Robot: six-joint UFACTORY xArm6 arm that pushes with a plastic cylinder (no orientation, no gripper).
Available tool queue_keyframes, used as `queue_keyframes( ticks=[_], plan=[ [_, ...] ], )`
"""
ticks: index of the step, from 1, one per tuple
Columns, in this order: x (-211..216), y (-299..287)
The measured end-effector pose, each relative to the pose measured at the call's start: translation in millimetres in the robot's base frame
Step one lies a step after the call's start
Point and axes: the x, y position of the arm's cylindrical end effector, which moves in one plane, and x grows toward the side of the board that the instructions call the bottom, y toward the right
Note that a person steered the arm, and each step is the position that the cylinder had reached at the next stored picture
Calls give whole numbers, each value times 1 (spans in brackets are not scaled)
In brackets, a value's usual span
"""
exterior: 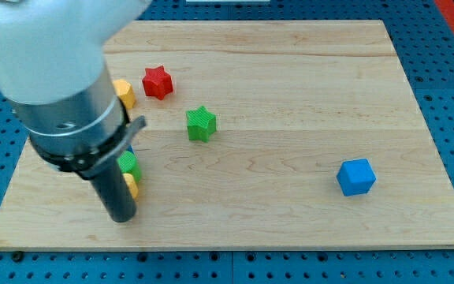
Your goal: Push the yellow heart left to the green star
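The tip [122, 217] is set near the tabletop's [290, 79] bottom-left corner, beside a partly hidden yellow block [132, 186], probably the yellow heart; a dark cylindrical end effector is fitted. A push toward the green star [201, 123], mid-tabletop, is called for next.

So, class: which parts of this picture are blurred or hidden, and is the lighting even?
Camera view: the arm at the view's left is large and soft, out of focus; it hides parts of the yellow, green and lower yellow blocks; my tip sits just below them; light is even, shadows faint; the green star is sharp.
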Motion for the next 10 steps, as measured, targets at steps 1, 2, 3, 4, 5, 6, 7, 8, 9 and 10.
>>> queue_keyframes(
  ticks=[1, 2, 3, 4, 5, 6, 7, 8, 9, 10],
  plan=[
    [-11, -29],
    [-22, -55],
    [-30, -76],
    [-33, -83],
    [-33, -57],
    [-33, -30],
    [-36, -5],
    [-44, 19],
    [-54, 41],
    [-66, 61]
  ],
)
